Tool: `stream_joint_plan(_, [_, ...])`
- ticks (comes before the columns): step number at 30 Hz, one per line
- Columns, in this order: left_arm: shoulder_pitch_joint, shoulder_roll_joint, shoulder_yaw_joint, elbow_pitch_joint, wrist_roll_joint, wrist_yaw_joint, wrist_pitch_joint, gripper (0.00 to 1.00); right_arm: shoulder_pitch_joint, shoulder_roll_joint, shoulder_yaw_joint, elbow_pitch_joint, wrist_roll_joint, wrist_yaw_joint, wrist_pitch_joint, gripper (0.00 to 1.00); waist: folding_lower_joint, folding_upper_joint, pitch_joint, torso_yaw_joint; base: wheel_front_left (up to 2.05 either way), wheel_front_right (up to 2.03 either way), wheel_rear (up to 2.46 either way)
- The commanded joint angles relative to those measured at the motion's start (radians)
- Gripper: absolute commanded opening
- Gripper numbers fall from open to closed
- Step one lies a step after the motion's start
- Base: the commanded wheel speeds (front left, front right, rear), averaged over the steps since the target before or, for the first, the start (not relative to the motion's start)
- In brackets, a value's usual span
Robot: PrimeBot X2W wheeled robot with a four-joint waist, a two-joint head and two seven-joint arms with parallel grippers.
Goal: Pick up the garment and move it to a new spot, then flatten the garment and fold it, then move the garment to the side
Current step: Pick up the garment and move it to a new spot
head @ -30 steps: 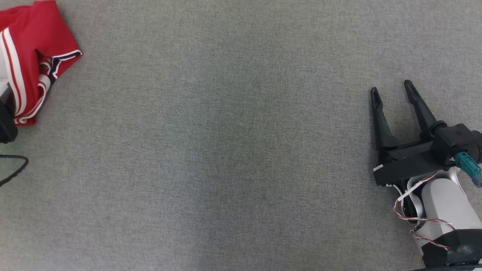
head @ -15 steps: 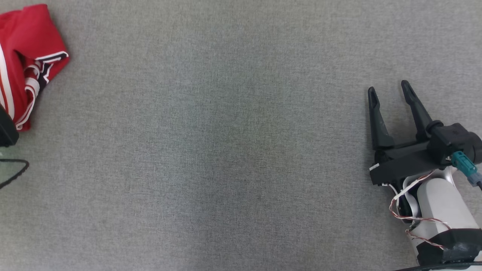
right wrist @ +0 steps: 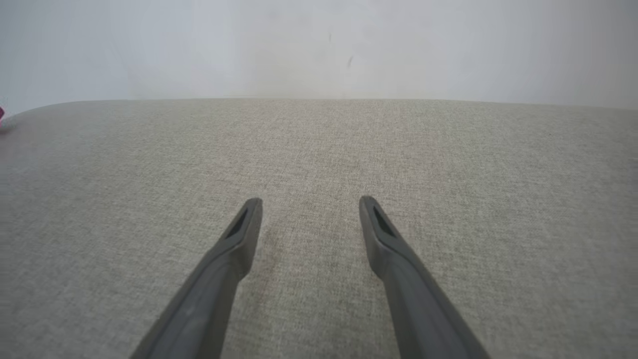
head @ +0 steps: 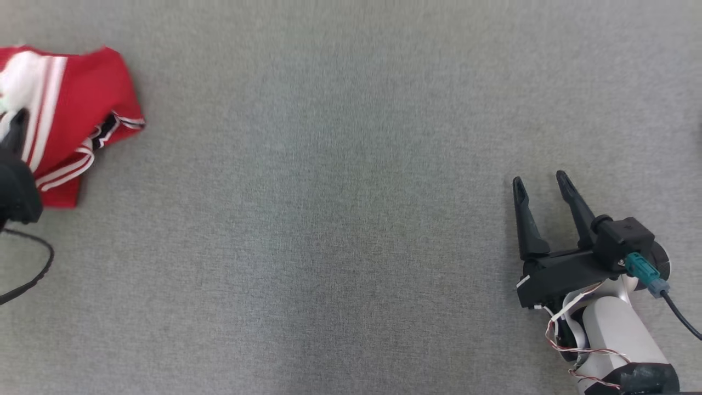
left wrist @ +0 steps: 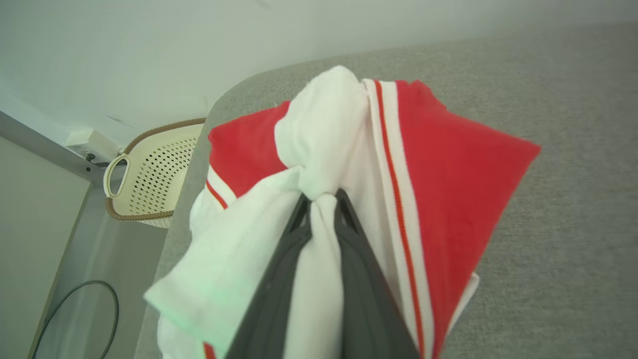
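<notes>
The left gripper (left wrist: 321, 198) pinches, nearly closed, a thin white fold of the garment (left wrist: 448, 169) bunched at the left edge of the table (head: 351, 219) (right gripper (head: 539, 179) idle, spread wide), so the cloth could slip free when carried.

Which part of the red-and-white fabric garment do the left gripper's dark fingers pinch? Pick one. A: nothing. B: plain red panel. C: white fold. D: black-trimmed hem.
C: the left wrist view shows the left gripper shut on a bunched white fold of the red-and-white fabric garment.
</notes>
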Motion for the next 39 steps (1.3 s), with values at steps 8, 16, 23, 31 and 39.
stream_joint_plan(8, [-0.057,-0.013,-0.082,-0.077,0.007,0.0,-0.112,0.0,0.025,0.034,0.005,0.02,0.015,-0.001,0.0,1.0,-0.0003,-0.0004,-0.116,-0.028,0.0,0.0,0.0])
stream_joint_plan(16, [-0.049,-0.038,-0.161,-0.176,-0.036,0.0,-0.194,0.0,0.048,0.064,0.011,0.026,0.022,-0.001,0.0,1.0,-0.0003,-0.0004,-0.179,-0.079,0.0,0.0,0.0])
stream_joint_plan(23, [-0.011,-0.083,-0.171,-0.229,-0.063,0.0,-0.225,0.0,0.066,0.077,0.007,0.026,0.026,-0.001,0.0,1.0,-0.0003,-0.0004,-0.204,-0.131,0.0,0.0,0.0])
stream_joint_plan(31, [0.095,-0.18,-0.127,-0.333,-0.025,0.0,-0.23,0.0,0.091,0.083,-0.005,0.021,0.022,-0.001,0.0,1.0,-0.0003,-0.0004,-0.217,-0.203,0.0,0.0,0.0])
stream_joint_plan(39, [0.214,-0.268,-0.073,-0.399,0.042,0.0,-0.23,0.0,0.095,0.087,-0.005,0.025,0.024,-0.001,0.0,1.0,-0.0003,-0.0004,-0.214,-0.257,0.0,0.0,0.0])
